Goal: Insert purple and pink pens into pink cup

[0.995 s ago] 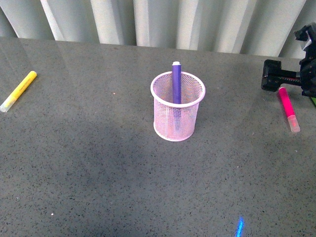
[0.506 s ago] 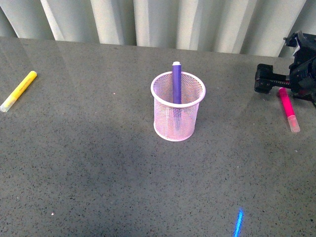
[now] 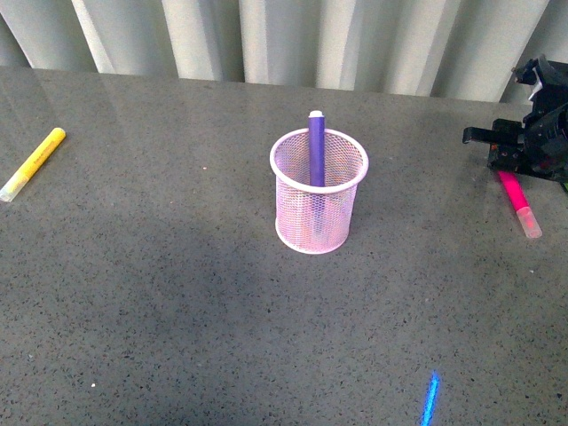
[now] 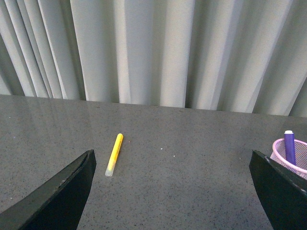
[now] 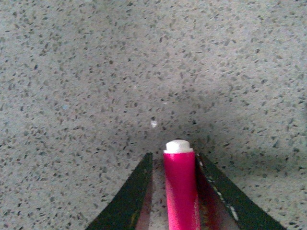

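Note:
The pink cup [image 3: 319, 191] stands mid-table, with the purple pen [image 3: 317, 146] upright inside it, its tip above the rim. In the left wrist view, the cup [image 4: 293, 155] and purple pen [image 4: 289, 146] show at the right edge. The pink pen [image 3: 518, 202] lies at the table's right side, pale cap toward me. My right gripper [image 3: 508, 160] is shut on the pen's far end. The right wrist view shows the pink pen [image 5: 181, 191] squeezed between the two fingers of the right gripper [image 5: 175, 160]. My left gripper [image 4: 175, 184] is open over bare table, holding nothing.
A yellow marker [image 3: 33, 163] lies at the far left of the grey speckled table [image 3: 177, 293], also seen as the yellow marker [image 4: 114, 154] in the left wrist view. Pale curtains [image 3: 284, 35] hang behind the table's far edge.
My right gripper has shifted slightly and its jaws have come together over the pink pen's far end. The cup, purple pen and yellow marker have not moved.

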### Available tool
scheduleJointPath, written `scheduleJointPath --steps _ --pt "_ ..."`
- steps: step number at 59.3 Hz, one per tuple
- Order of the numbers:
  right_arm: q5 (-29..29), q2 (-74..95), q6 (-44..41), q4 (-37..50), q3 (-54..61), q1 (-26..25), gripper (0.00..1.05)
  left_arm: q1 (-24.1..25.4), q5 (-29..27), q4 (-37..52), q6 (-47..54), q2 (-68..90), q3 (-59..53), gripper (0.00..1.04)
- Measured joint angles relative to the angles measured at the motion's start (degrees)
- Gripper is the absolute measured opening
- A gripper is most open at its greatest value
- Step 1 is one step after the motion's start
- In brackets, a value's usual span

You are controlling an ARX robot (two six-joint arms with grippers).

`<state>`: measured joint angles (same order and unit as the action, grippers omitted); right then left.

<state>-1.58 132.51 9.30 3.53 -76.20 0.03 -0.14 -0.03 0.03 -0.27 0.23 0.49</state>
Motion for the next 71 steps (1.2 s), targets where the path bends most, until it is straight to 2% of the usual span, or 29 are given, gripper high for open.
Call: scheduleJointPath --steps 5,25,29,33,37,40,48,56,68,71 --pt "0.0 -0.5 0.5 0.2 0.8 0.7 0.12 0.0 0.0 0.0 0.0 0.0 0.0 0.98" --pt "2.8 -2.9 0.4 4.2 5.4 1.6 0.11 0.0 0.0 0.0 0.0 0.0 0.0 0.98" --pt "5.4 -4.0 -1.2 7.3 7.6 2.0 0.11 0.0 0.0 0.0 0.0 0.0 0.0 0.98" --pt "9.6 -6.2 -6.0 14.8 11.3 3.0 0.11 0.0 0.0 0.0 0.0 0.0 0.0 0.98" --pt "10.3 -9.7 -10.7 22.6 14.2 4.5 0.11 0.0 0.0 0.0 0.0 0.0 0.0 0.98" --pt "9.6 -12.0 -12.1 25.3 15.0 5.7 0.11 0.0 0.0 0.0 0.0 0.0 0.0 0.98" --pt "7.2 -18.5 -13.0 32.0 17.0 10.5 0.11 0.0 0.0 0.0 0.0 0.0 0.0 0.98" --pt "5.1 -21.8 -13.6 41.7 20.5 18.0 0.11 0.0 0.0 0.0 0.0 0.0 0.0 0.98" --pt "6.8 -20.4 -17.6 56.1 25.2 28.2 0.11 0.0 0.0 0.0 0.0 0.0 0.0 0.98" --pt "7.4 -18.7 -19.9 63.0 26.8 31.2 0.11 0.0 0.0 0.0 0.0 0.0 0.0 0.98"
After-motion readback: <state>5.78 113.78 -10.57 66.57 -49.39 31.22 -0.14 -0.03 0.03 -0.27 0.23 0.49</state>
